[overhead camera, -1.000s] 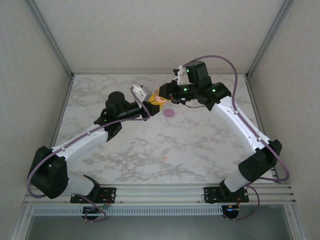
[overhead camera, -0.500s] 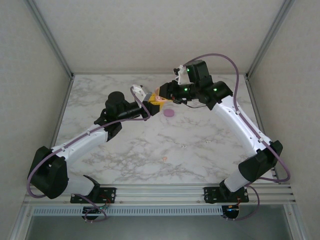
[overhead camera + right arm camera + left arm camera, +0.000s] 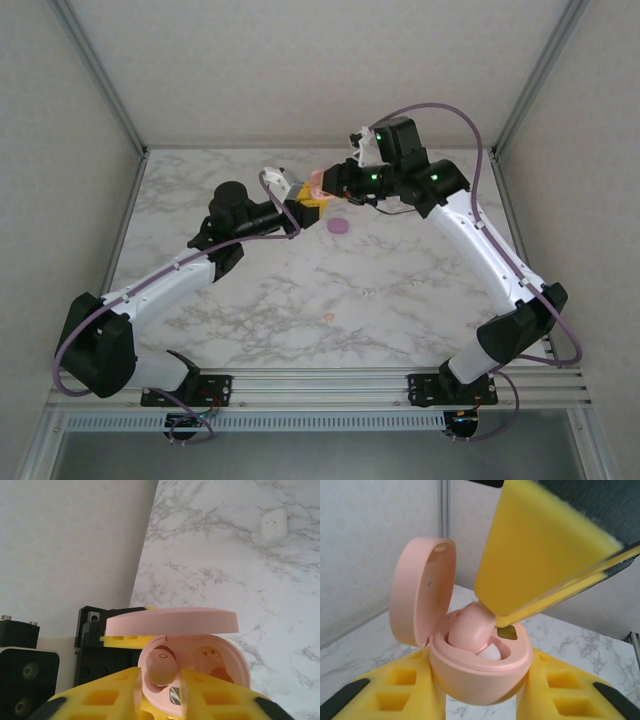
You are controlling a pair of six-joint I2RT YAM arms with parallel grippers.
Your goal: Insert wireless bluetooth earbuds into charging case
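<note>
Our left gripper clamps the open pink charging case; our right gripper has its fingertips at a pink earbud sitting partway in that case's well. We judge seating is in hand: next, press it flush, then back away.

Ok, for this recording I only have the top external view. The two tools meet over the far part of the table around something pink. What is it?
Observer: It is a pink case with its lid swung open, clamped at its base between the pads of the left tool.
Operator: And what is the right one doing at it?
Observer: The right tool has its fingertips at the top of a pink earbud that sits in one well of the case.
</note>
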